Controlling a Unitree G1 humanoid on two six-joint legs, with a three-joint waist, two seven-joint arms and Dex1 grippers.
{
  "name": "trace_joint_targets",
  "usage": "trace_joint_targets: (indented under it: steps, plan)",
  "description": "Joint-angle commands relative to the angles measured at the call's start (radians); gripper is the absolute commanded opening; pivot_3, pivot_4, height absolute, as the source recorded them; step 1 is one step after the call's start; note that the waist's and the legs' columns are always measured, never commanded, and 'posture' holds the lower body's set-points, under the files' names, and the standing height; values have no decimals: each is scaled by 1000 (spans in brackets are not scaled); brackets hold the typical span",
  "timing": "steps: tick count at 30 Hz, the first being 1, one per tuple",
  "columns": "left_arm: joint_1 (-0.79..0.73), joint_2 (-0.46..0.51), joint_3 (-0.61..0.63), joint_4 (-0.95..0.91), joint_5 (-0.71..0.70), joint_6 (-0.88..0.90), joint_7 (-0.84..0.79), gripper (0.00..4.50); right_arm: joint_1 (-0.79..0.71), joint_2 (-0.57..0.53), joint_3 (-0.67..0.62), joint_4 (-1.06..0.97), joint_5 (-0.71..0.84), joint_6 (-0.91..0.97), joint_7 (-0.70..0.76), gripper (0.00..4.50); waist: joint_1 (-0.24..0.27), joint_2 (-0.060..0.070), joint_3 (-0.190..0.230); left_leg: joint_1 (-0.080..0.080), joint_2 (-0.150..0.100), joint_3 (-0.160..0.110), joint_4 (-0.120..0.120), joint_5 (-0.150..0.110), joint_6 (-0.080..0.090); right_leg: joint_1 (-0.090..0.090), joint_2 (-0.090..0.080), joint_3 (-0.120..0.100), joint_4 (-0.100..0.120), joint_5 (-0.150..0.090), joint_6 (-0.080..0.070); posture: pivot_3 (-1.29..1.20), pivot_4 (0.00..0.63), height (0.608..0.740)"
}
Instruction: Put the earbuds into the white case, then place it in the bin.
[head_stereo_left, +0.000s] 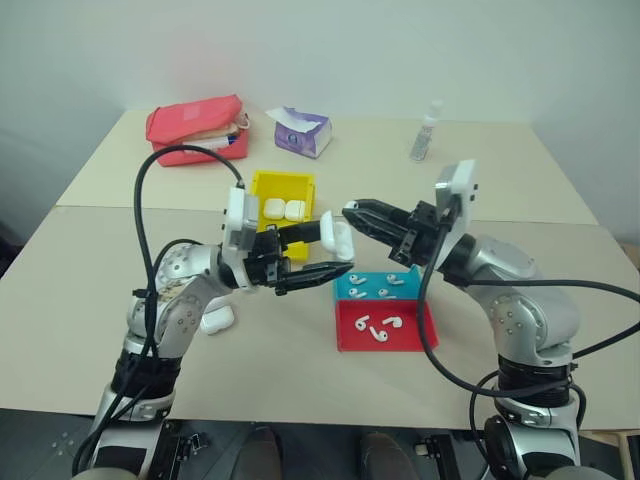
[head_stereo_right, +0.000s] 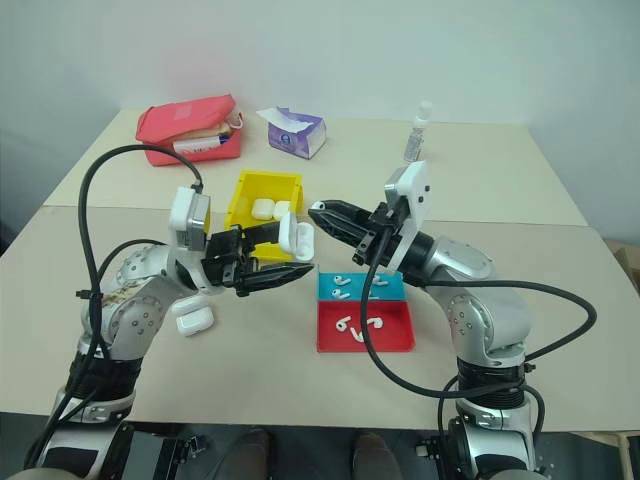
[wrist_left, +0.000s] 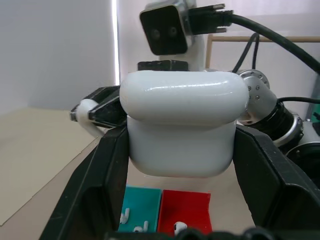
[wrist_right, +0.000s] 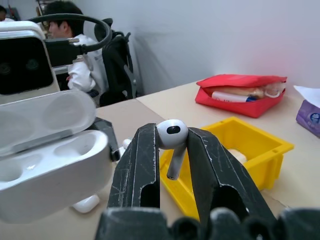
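My left gripper (head_stereo_left: 336, 252) is shut on the white case (head_stereo_left: 338, 238), held above the table with its lid flipped open (wrist_right: 47, 117). The case's rounded back shows between the left fingers (wrist_left: 100, 180) in the left wrist view. My right gripper (head_stereo_left: 352, 210) points at the case from the right and is shut on one earbud (wrist_right: 172, 134), stem down, close to the open case but apart from it. The yellow bin (head_stereo_left: 283, 180) stands just behind both grippers and holds two white cases (head_stereo_left: 285, 210). More earbuds (head_stereo_left: 378, 328) lie in the red and blue tray (head_stereo_left: 345, 322).
Another white case (head_stereo_left: 217, 320) lies on the table by my left arm. A red pouch (head_stereo_left: 195, 128), a purple tissue pack (head_stereo_left: 300, 130) and a small bottle (head_stereo_left: 425, 132) stand along the far edge. A person (wrist_right: 75, 50) sits in the background.
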Motion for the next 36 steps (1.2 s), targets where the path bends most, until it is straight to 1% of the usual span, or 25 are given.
trace_joint_targets:
  steps: [1,4,7,11,15,18,28,36]
  plan:
    - [-36,-17,-14,23,10,-24,-40,2802,12,-19,-41,-89,79,-24,-9,638,-1,0,0,0,0,0,0,0,0,0,0,0,0,0,0,0,150,740]
    - [-54,-33,-14,83,19,-42,-73,2802,29,-18,-15,-126,101,-32,-25,638,-5,0,0,-1,0,0,0,0,0,0,0,0,-1,0,0,0,150,740]
    - [-55,-40,-21,84,36,-58,-85,2802,34,-25,-12,-145,137,-29,-21,638,-12,0,0,0,0,0,0,0,0,0,0,0,0,0,0,0,150,740]
    - [-45,-43,1,73,31,-59,-74,2802,27,-38,0,-146,182,-32,-2,638,-18,0,0,-1,0,-1,0,0,0,0,0,0,0,0,0,0,150,740]
    - [-35,-50,2,69,37,-70,-64,2802,35,-56,20,-132,172,-53,0,638,-21,0,0,-1,0,-1,0,0,0,0,0,0,0,0,0,0,150,740]
    - [-29,-52,5,61,35,-69,-54,2802,47,-62,11,-132,187,-61,-3,638,-21,0,0,-1,0,-1,0,0,0,0,0,0,0,0,0,0,150,740]
    - [-20,-49,20,34,26,-68,-41,2802,91,-98,50,-119,147,-100,-8,638,-21,0,0,-1,0,-1,0,0,0,0,0,-1,0,0,0,0,150,740]
    - [-19,-60,9,38,32,-93,-62,2802,79,-101,72,-106,127,-115,-35,638,-21,0,0,-1,0,-1,0,0,0,0,0,-1,-1,0,0,0,150,740]
